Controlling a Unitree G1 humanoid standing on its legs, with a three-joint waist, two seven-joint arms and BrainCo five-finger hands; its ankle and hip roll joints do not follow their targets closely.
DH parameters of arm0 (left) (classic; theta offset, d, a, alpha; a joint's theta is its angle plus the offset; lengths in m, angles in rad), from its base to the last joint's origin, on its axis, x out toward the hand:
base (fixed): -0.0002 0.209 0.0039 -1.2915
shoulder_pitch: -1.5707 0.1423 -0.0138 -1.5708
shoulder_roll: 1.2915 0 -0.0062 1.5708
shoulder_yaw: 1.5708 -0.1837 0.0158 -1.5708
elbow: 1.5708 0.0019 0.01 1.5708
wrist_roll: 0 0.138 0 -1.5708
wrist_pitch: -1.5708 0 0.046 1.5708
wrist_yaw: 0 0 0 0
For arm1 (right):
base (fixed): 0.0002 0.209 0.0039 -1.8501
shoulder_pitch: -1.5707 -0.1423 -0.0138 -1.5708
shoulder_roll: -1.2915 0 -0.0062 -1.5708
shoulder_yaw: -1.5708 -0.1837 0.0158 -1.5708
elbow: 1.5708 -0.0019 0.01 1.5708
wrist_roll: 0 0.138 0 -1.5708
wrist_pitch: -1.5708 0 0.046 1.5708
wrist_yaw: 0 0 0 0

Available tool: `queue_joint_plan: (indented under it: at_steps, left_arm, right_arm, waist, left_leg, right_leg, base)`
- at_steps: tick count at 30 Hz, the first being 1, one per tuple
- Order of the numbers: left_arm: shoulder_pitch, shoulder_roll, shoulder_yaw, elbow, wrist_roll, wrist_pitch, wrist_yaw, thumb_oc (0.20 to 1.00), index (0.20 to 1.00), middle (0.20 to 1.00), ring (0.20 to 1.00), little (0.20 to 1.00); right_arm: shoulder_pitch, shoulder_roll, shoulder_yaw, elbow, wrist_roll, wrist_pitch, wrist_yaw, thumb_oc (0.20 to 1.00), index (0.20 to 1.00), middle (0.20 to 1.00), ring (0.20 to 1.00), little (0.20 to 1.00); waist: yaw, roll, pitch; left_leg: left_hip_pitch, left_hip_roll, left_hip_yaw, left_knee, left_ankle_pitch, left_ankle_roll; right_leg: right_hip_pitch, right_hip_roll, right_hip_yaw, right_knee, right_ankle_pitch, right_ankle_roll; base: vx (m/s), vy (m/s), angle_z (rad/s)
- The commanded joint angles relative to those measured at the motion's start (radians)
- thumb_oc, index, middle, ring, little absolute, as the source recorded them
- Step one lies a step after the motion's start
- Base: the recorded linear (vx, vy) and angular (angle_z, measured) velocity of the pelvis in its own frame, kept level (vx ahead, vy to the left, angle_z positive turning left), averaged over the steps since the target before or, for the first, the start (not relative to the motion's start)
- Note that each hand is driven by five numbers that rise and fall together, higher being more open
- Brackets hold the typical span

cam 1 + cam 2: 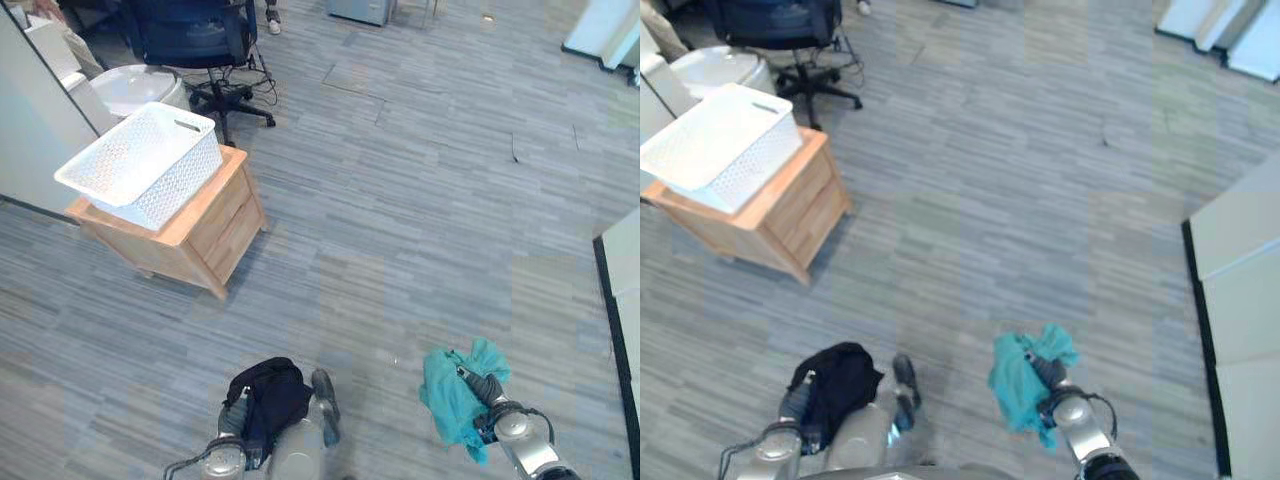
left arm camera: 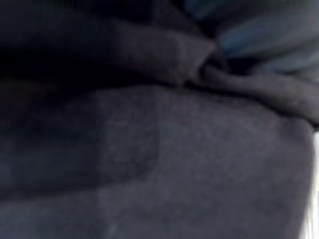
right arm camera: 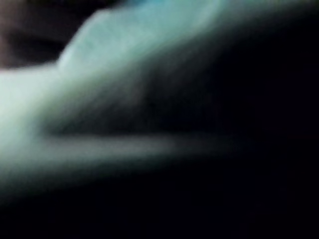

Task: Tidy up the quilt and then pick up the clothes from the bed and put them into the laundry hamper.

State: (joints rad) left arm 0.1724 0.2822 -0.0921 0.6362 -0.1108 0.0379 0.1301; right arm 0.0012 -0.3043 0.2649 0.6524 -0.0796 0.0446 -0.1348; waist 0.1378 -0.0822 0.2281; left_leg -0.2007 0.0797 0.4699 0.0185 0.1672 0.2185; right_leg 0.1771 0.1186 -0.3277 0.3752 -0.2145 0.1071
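I count two garments and one white hamper (image 1: 145, 160) on a wooden cabinet (image 1: 215, 225). Well short of it, my left hand (image 1: 240, 415) carries the black garment (image 1: 270, 395), my right hand (image 1: 485, 385) the teal garment (image 1: 450, 395); both sets of fingers are closed on their cloth.

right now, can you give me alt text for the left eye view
The robot carries a black garment on its left arm and a teal garment on its right, over grey plank flooring. Ahead to its left, a white laundry hamper sits on a wooden nightstand, an office chair behind.
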Motion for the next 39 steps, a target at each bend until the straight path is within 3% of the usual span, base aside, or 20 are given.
queue_joint_plan:
  at_steps: [1, 3, 7, 8, 9, 11, 14, 17, 19, 20, 22, 23, 24, 25, 27, 31, 33, 34, 36, 39]
  left_arm:
    - [-0.095, 0.071, -0.042, -0.08, 0.024, -0.027, 0.031, 0.2, 0.2, 0.2, 0.2, 0.2]
    - [-0.126, 0.091, -0.045, -0.075, 0.033, -0.03, 0.045, 0.2, 0.2, 0.2, 0.2, 0.2]
    - [-0.143, 0.099, -0.054, -0.077, 0.031, -0.038, 0.049, 0.2, 0.2, 0.2, 0.2, 0.2]
    - [-0.15, 0.095, -0.058, -0.074, 0.044, -0.042, 0.049, 0.2, 0.2, 0.2, 0.2, 0.2]
    - [-0.159, 0.092, -0.055, -0.062, 0.052, -0.044, 0.052, 0.2, 0.2, 0.2, 0.2, 0.2]
    - [-0.166, 0.086, -0.052, -0.039, 0.069, -0.047, 0.051, 0.2, 0.2, 0.2, 0.2, 0.2]
    - [-0.156, 0.078, -0.055, -0.038, 0.077, -0.055, 0.037, 0.2, 0.2, 0.2, 0.2, 0.2]
    - [-0.141, 0.063, -0.076, -0.078, 0.059, -0.048, 0.022, 0.2, 0.2, 0.2, 0.2, 0.2]
    - [-0.156, 0.057, -0.087, -0.084, 0.056, -0.048, 0.024, 0.2, 0.2, 0.2, 0.2, 0.2]
    - [-0.158, 0.058, -0.083, -0.067, 0.061, -0.051, 0.02, 0.2, 0.2, 0.2, 0.2, 0.2]
    - [-0.151, 0.058, -0.08, -0.058, 0.065, -0.051, 0.018, 0.2, 0.2, 0.2, 0.2, 0.2]
    - [-0.121, 0.052, -0.074, -0.044, 0.081, -0.047, 0.004, 0.2, 0.2, 0.2, 0.2, 0.2]
    - [-0.117, 0.05, -0.075, -0.045, 0.082, -0.047, 0.004, 0.2, 0.2, 0.2, 0.2, 0.2]
    - [-0.096, 0.048, -0.062, -0.046, 0.089, -0.04, 0.002, 0.2, 0.2, 0.2, 0.2, 0.2]
    - [-0.073, 0.055, -0.052, -0.051, 0.104, -0.032, -0.005, 0.2, 0.2, 0.2, 0.2, 0.2]
    - [-0.072, 0.078, -0.045, -0.049, 0.138, -0.02, -0.007, 0.2, 0.2, 0.2, 0.2, 0.2]
    - [-0.085, 0.102, -0.043, -0.064, 0.134, -0.013, 0.008, 0.2, 0.2, 0.2, 0.2, 0.2]
    - [-0.098, 0.107, -0.047, -0.071, 0.13, -0.018, 0.013, 0.2, 0.2, 0.2, 0.2, 0.2]
    - [-0.126, 0.109, -0.064, -0.054, 0.125, -0.025, 0.02, 0.2, 0.2, 0.2, 0.2, 0.2]
    - [-0.164, 0.103, -0.096, -0.016, 0.12, -0.035, 0.019, 0.2, 0.2, 0.2, 0.2, 0.2]
  right_arm:
    - [-0.056, -0.004, -0.018, -0.082, -0.006, -0.046, -0.021, 0.2, 0.2, 0.2, 0.2, 0.2]
    - [-0.058, 0.001, -0.023, -0.091, 0.003, -0.048, -0.031, 0.2, 0.2, 0.2, 0.2, 0.2]
    - [-0.046, -0.007, -0.03, -0.103, 0.013, -0.047, -0.038, 0.2, 0.2, 0.2, 0.2, 0.2]
    - [-0.042, -0.018, -0.044, -0.102, 0.013, -0.044, -0.048, 0.2, 0.2, 0.2, 0.2, 0.2]
    - [-0.04, -0.021, -0.054, -0.098, 0.018, -0.042, -0.053, 0.2, 0.2, 0.2, 0.2, 0.2]
    - [-0.031, -0.028, -0.066, -0.092, 0.018, -0.037, -0.056, 0.2, 0.2, 0.2, 0.2, 0.2]
    - [-0.029, -0.039, -0.062, -0.093, 0.012, -0.038, -0.047, 0.2, 0.2, 0.2, 0.2, 0.2]
    - [-0.058, -0.087, -0.06, -0.089, 0.014, -0.038, -0.049, 0.2, 0.2, 0.2, 0.2, 0.2]
    - [-0.076, -0.102, -0.064, -0.09, 0.025, -0.038, -0.063, 0.2, 0.2, 0.2, 0.2, 0.2]
    - [-0.099, -0.11, -0.058, -0.095, 0.025, -0.036, -0.058, 0.2, 0.2, 0.2, 0.2, 0.2]
    - [-0.103, -0.114, -0.058, -0.097, 0.022, -0.038, -0.055, 0.2, 0.2, 0.2, 0.2, 0.2]
    - [-0.098, -0.118, -0.062, -0.094, 0.011, -0.039, -0.046, 0.2, 0.2, 0.2, 0.2, 0.2]
    - [-0.094, -0.119, -0.062, -0.095, 0.011, -0.039, -0.045, 0.2, 0.2, 0.2, 0.2, 0.2]
    - [-0.096, -0.122, -0.064, -0.097, -0.001, -0.038, -0.045, 0.2, 0.2, 0.2, 0.2, 0.2]
    - [-0.086, -0.116, -0.062, -0.104, -0.026, -0.035, -0.035, 0.2, 0.2, 0.2, 0.2, 0.2]
    - [-0.078, -0.085, -0.045, -0.113, -0.051, -0.037, -0.021, 0.2, 0.2, 0.2, 0.2, 0.2]
    - [-0.08, -0.045, -0.024, -0.137, -0.034, -0.038, -0.021, 0.2, 0.2, 0.2, 0.2, 0.2]
    - [-0.083, -0.037, -0.02, -0.143, -0.021, -0.045, -0.024, 0.2, 0.2, 0.2, 0.2, 0.2]
    - [-0.088, -0.032, -0.015, -0.137, 0.0, -0.052, -0.031, 0.2, 0.2, 0.2, 0.2, 0.2]
    - [-0.077, -0.042, -0.017, -0.159, 0.027, -0.063, -0.038, 0.2, 0.2, 0.2, 0.2, 0.2]
  waist:
    - [-0.021, 0.005, 0.067]
    - [-0.049, 0.02, 0.075]
    - [-0.097, 0.014, 0.085]
    - [-0.13, 0.008, 0.088]
    - [-0.148, 0.01, 0.089]
    - [-0.169, 0.013, 0.087]
    - [-0.189, 0.016, 0.085]
    - [-0.18, 0.027, 0.131]
    - [-0.165, 0.03, 0.153]
    - [-0.143, 0.035, 0.145]
    - [-0.136, 0.037, 0.131]
    - [-0.124, 0.066, 0.099]
    - [-0.125, 0.063, 0.098]
    - [-0.103, 0.078, 0.074]
    - [-0.106, 0.078, 0.054]
    - [-0.114, 0.043, 0.051]
    - [-0.138, 0.036, 0.09]
    - [-0.142, 0.044, 0.098]
    - [-0.155, 0.034, 0.105]
    - [-0.201, 0.04, 0.106]
  left_leg:
    - [0.106, 0.076, -0.069, -0.012, -0.102, -0.208]
    - [0.161, 0.076, -0.108, -0.068, -0.106, -0.214]
    - [0.218, 0.052, -0.184, -0.084, -0.142, -0.24]
    - [0.271, 0.028, -0.25, -0.092, -0.193, -0.264]
    - [0.297, 0.026, -0.283, -0.096, -0.215, -0.275]
    - [0.339, 0.029, -0.331, -0.099, -0.247, -0.291]
    - [0.384, 0.03, -0.377, -0.053, -0.317, -0.296]
    - [0.119, 0.088, -0.374, 0.503, -0.209, -0.322]
    - [0.024, 0.119, -0.286, 0.579, -0.2, -0.316]
    - [-0.045, 0.092, -0.222, 0.486, -0.222, -0.303]
    - [-0.05, 0.085, -0.198, 0.414, -0.226, -0.298]
    - [-0.063, 0.114, -0.092, 0.213, -0.132, -0.31]
    - [-0.047, 0.105, -0.089, 0.19, -0.122, -0.313]
    - [-0.053, 0.153, -0.029, 0.067, -0.051, -0.34]
    - [-0.001, 0.159, 0.016, -0.011, -0.016, -0.319]
    - [0.084, 0.097, 0.006, -0.078, -0.032, -0.279]
    - [0.146, 0.09, -0.028, -0.105, -0.072, -0.249]
    - [0.154, 0.095, -0.053, -0.106, -0.083, -0.25]
    - [0.17, 0.068, -0.103, -0.106, -0.106, -0.255]
    - [0.2, 0.024, -0.203, -0.106, -0.147, -0.266]
  right_leg:
    - [-0.17, -0.283, 0.121, 0.258, 0.288, 0.152]
    - [-0.256, -0.3, 0.1, 0.244, 0.274, 0.138]
    - [-0.306, -0.319, 0.088, 0.01, 0.239, 0.109]
    - [-0.332, -0.305, 0.158, -0.255, 0.237, 0.106]
    - [-0.345, -0.294, 0.212, -0.337, 0.264, 0.12]
    - [-0.393, -0.296, 0.282, -0.404, 0.315, 0.142]
    - [-0.39, -0.294, 0.305, -0.378, 0.319, 0.142]
    - [-0.305, -0.301, 0.25, -0.34, 0.285, 0.05]
    - [-0.231, -0.293, 0.187, -0.368, 0.247, 0.019]
    - [-0.168, -0.289, 0.158, -0.407, 0.225, 0.024]
    - [-0.141, -0.289, 0.149, -0.428, 0.214, 0.036]
    - [-0.08, -0.276, 0.113, -0.458, 0.182, 0.06]
    - [-0.076, -0.281, 0.112, -0.457, 0.177, 0.061]
    - [-0.004, -0.279, 0.089, -0.459, 0.129, 0.076]
    - [0.011, -0.28, 0.057, -0.425, 0.121, 0.089]
    - [-0.055, -0.335, 0.057, -0.18, 0.163, 0.128]
    - [-0.215, -0.339, 0.145, 0.112, 0.281, 0.149]
    - [-0.263, -0.328, 0.166, 0.132, 0.282, 0.144]
    - [-0.293, -0.311, 0.184, 0.035, 0.241, 0.117]
    - [-0.317, -0.228, 0.294, -0.218, 0.194, 0.091]
  base:
    - [0.5, 0.181, 0.45]
    - [0.45, 0.053, 1.27]
    - [0.49, -0.082, 1.0]
    - [0.66, -0.154, 1.16]
    - [0.86, -0.207, 1.2]
    - [0.56, -0.144, 1.33]
    - [0.41, -0.148, 1.03]
    - [0.24, -0.311, 0.98]
    - [0.31, -0.205, 1.38]
    - [0.33, -0.062, 0.86]
    - [0.4, 0.1, 0.35]
    - [0.46, 0.167, 0.21]
    - [0.74, 0.321, 0.33]
    - [0.55, 0.246, 0.38]
    - [0.45, 0.265, 0.19]
    - [0.19, 0.168, 0.26]
    - [0.3, 0.222, 0.11]
    - [0.34, 0.149, 0.23]
    - [0.35, 0.021, 0.96]
    - [0.39, -0.051, 1.45]
